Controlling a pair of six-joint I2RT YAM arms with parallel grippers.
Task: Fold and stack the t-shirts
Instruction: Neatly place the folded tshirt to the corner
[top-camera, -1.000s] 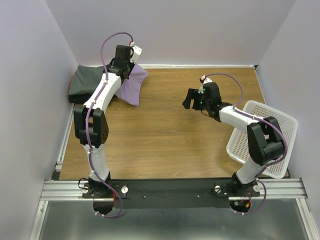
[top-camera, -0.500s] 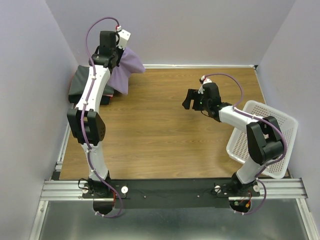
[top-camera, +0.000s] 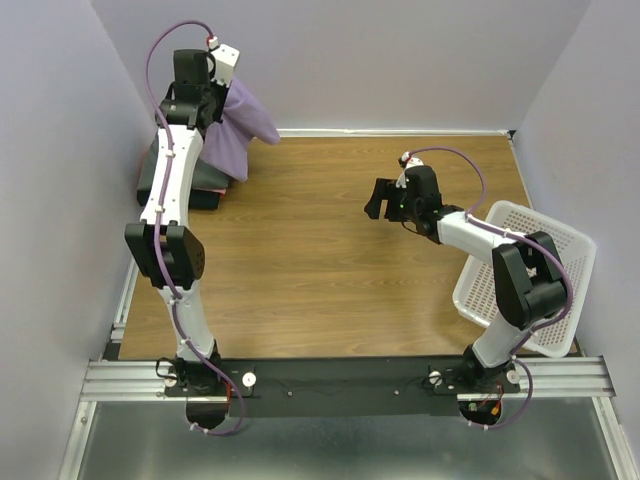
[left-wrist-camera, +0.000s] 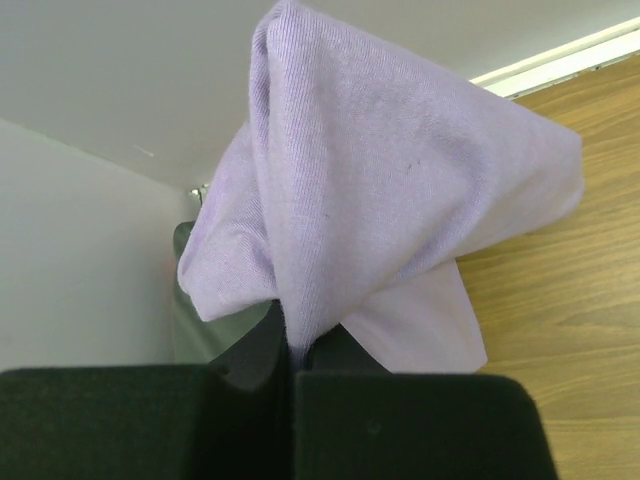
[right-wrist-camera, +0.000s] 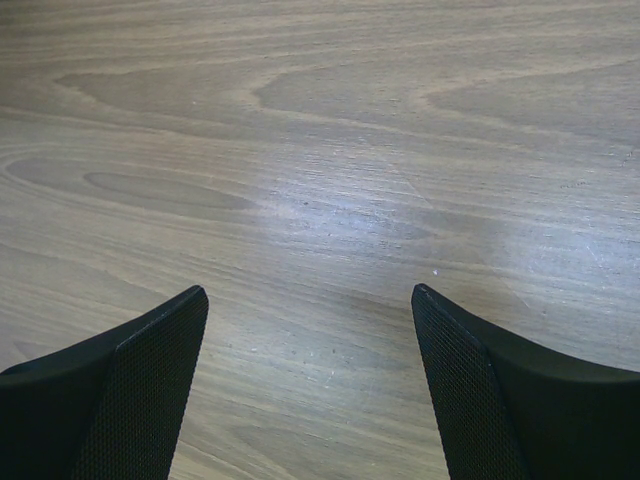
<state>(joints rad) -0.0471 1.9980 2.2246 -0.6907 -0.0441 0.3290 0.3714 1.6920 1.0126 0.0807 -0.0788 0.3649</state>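
My left gripper (top-camera: 212, 108) is shut on the lavender t-shirt (top-camera: 240, 130) and holds it up in the air at the far left corner; the cloth hangs bunched from the jaws. In the left wrist view the lavender t-shirt (left-wrist-camera: 390, 190) drapes over my shut fingers (left-wrist-camera: 250, 355). The dark grey t-shirt (top-camera: 157, 170) lies folded on the table below it, against the left wall, partly hidden by my arm. A pinkish strip (top-camera: 215, 193) shows at the pile's near edge. My right gripper (top-camera: 377, 198) is open and empty, low over bare wood (right-wrist-camera: 330, 200) right of centre.
A white mesh basket (top-camera: 545, 260) lies tilted at the table's right edge beside my right arm. Walls close in the table on the left, back and right. The wooden tabletop (top-camera: 320, 260) spans the middle.
My left gripper has lifted the lavender t-shirt up and back to the left, off the table and over the dark grey pile. The right arm has not moved.
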